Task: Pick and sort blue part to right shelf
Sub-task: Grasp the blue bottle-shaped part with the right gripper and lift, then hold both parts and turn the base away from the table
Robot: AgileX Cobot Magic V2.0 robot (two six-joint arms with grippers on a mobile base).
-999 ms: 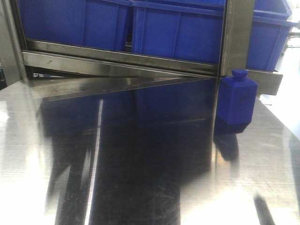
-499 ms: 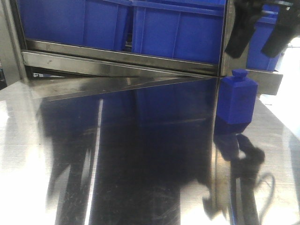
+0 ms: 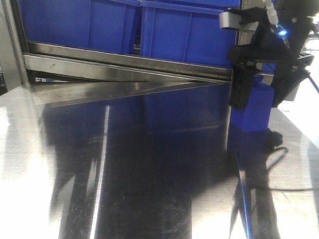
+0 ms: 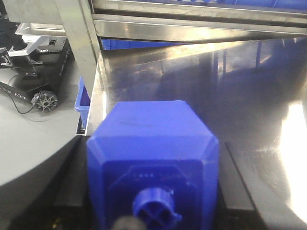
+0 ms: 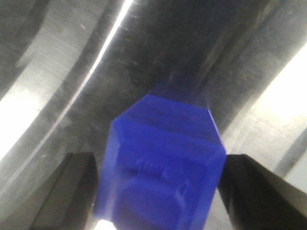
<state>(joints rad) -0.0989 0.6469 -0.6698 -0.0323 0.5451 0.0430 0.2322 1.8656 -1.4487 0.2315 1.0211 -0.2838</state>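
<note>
Grasp step, I'd say. The blue part (image 3: 259,114) stands upright on the steel table (image 3: 149,174), at the right of the front view, just in front of the shelf rail (image 3: 129,62) with the blue bins (image 3: 189,35) above it. The right gripper (image 3: 262,99) is down around it and spread wide, with its fingers (image 5: 76,191) on either side of the body. They look at or almost at the sides, but the part's base is on the table, so I'm calling it not yet grabbed.

Next move, my guess: pinch the flat sides squarely, lift straight up to clear the rail, then carry it over to the right shelf.

Hard to see:
- The right wrist view is blurry, so actual contact is a coin flip.
- The target shelf isn't clearly in any frame.
- As for the left gripper, its wrist view looks out across the table, past a second blue part in its grip. Dark strips at the bottom corners may be its fingers, but they're cut off, so I can't tell just how they hold it.
</note>
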